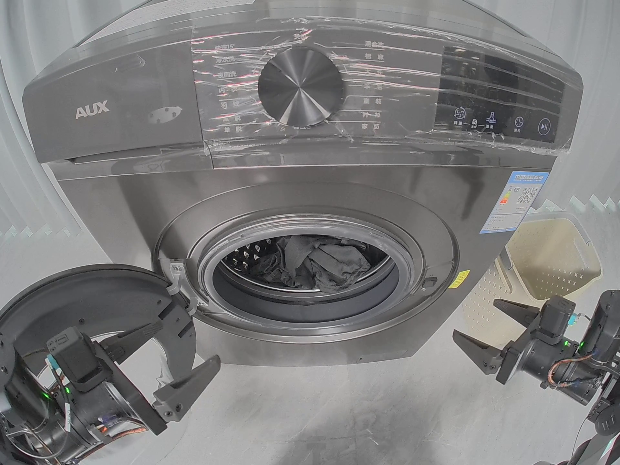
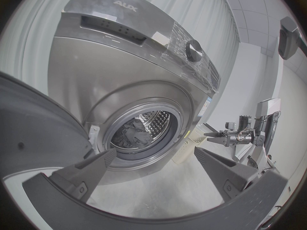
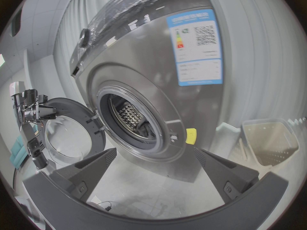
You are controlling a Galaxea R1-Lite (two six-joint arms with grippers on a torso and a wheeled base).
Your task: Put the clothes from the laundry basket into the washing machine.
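Note:
A silver front-loading washing machine (image 1: 303,163) stands ahead with its round door (image 1: 90,305) swung wide to the left. Dark grey clothes (image 1: 316,263) lie bunched inside the drum (image 2: 137,134). A cream perforated laundry basket (image 1: 555,266) sits on the floor right of the machine, and its inside (image 3: 271,141) looks bare. My left gripper (image 1: 177,356) hangs open low at the left, in front of the open door, holding nothing. My right gripper (image 1: 497,330) is open low at the right, just in front of the basket, also holding nothing.
Pale grey floor (image 1: 336,408) stretches in front of the machine between the two arms. White curtains (image 1: 26,182) hang behind and beside the machine. The open door juts out toward my left arm.

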